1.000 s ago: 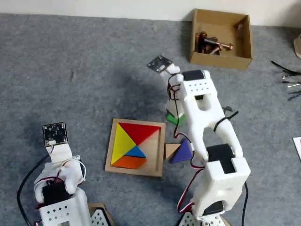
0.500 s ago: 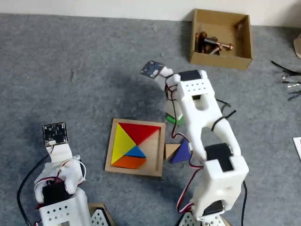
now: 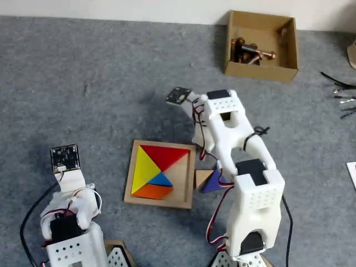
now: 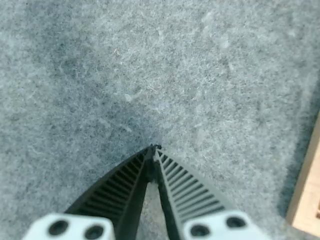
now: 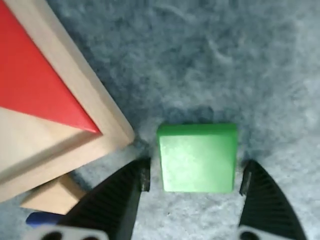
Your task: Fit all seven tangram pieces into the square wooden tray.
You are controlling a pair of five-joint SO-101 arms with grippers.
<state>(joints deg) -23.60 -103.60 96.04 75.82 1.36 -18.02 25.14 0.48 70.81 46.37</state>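
The square wooden tray (image 3: 132, 171) lies mid-table holding a red triangle (image 3: 167, 156), a yellow triangle (image 3: 144, 167), a small blue triangle (image 3: 161, 179) and an orange piece (image 3: 152, 191). A green square piece (image 5: 198, 157) rests on the carpet just off the tray's corner (image 5: 107, 131). My right gripper (image 5: 194, 179) is open, one finger on each side of the green square. A tan triangle (image 3: 202, 177) and a purple triangle (image 3: 214, 181) lie beside the tray, under the right arm. My left gripper (image 4: 153, 152) is shut over bare carpet, left of the tray.
A cardboard box (image 3: 261, 45) with metal parts stands at the back right. Cables and tools (image 3: 342, 92) lie at the right edge. The tray's edge (image 4: 306, 192) shows in the left wrist view.
The right arm has swung left and lowered over the green square, which its body now hides from above. The left arm has kept still.
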